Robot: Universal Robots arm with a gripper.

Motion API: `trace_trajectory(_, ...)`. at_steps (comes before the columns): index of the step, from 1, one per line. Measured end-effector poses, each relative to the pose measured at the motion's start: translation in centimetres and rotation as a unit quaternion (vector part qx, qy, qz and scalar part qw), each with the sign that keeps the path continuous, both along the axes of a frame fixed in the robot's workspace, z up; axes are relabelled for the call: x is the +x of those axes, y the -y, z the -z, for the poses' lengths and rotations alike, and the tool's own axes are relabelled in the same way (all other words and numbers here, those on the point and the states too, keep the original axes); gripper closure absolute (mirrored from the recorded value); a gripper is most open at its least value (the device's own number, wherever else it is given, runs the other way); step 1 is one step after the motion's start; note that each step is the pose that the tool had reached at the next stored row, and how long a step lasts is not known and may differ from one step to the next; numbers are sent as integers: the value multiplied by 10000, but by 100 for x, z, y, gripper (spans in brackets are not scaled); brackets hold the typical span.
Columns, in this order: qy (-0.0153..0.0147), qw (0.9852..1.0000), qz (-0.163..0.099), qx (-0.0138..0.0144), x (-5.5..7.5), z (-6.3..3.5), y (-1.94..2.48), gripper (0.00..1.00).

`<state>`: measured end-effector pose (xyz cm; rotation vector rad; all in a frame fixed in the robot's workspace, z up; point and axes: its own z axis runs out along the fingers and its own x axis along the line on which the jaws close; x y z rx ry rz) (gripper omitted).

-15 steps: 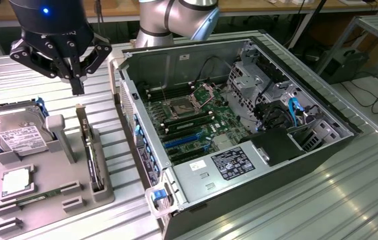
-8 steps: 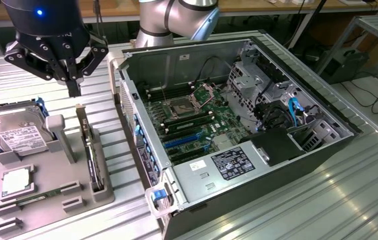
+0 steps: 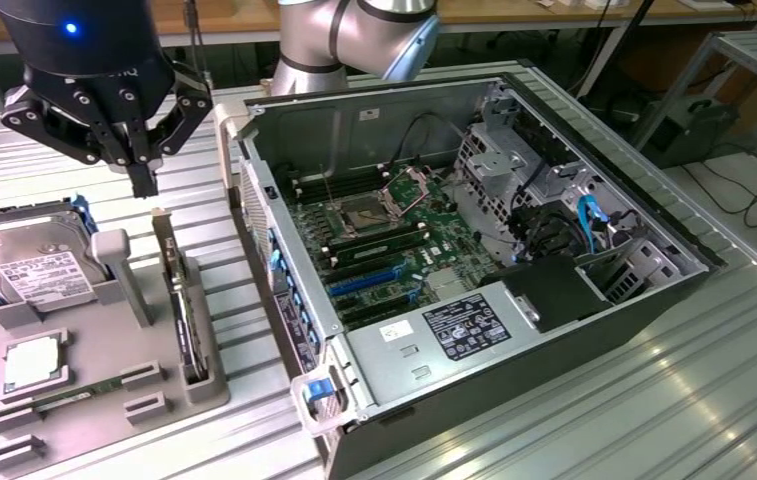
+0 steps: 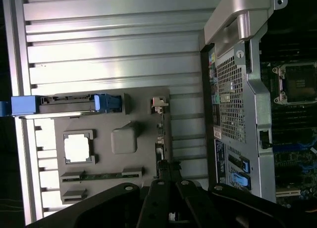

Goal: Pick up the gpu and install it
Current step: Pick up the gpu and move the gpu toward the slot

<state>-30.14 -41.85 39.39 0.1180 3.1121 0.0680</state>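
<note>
The gpu stands on edge in a slot along the side of the grey tray nearest the open computer case, so little beyond its thin top edge shows, and in the wrist view one end is hidden behind the hand's dark links. The hand hovers above the tray, fingers closed together, gripping nothing. Only a narrow strip of ribbed table separates tray from case.

No legible text, hard drive label too small, power supply label likewise unreadable
</note>
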Motion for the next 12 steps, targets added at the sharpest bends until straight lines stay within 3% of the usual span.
trace_trajectory(12, 0, 10000, 0, 0, 0, 0, 0, 89)
